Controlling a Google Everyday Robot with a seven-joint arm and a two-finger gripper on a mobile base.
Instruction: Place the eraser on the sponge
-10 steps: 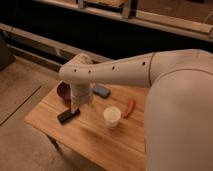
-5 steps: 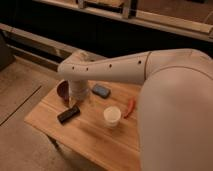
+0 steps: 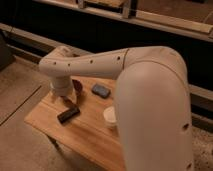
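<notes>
The eraser (image 3: 68,114), a flat black bar, lies on the wooden table (image 3: 47,117) near its left front. Further back and to the right rests the sponge (image 3: 100,90), a blue-grey rounded pad, apart from the eraser. My gripper (image 3: 68,99) hangs under the white wrist just above and behind the eraser, open and holding nothing. My large white arm crosses the view from the right and hides the table's right side.
A dark purple bowl (image 3: 78,86) sits at the back, between the wrist and the sponge. A white cup (image 3: 110,116) stands right of the eraser, partly behind my arm. The table's left and front edges drop to a concrete floor.
The wrist has shifted a little to the left over the eraser, and my arm now covers more of the table's right side. Eraser and sponge have not moved.
</notes>
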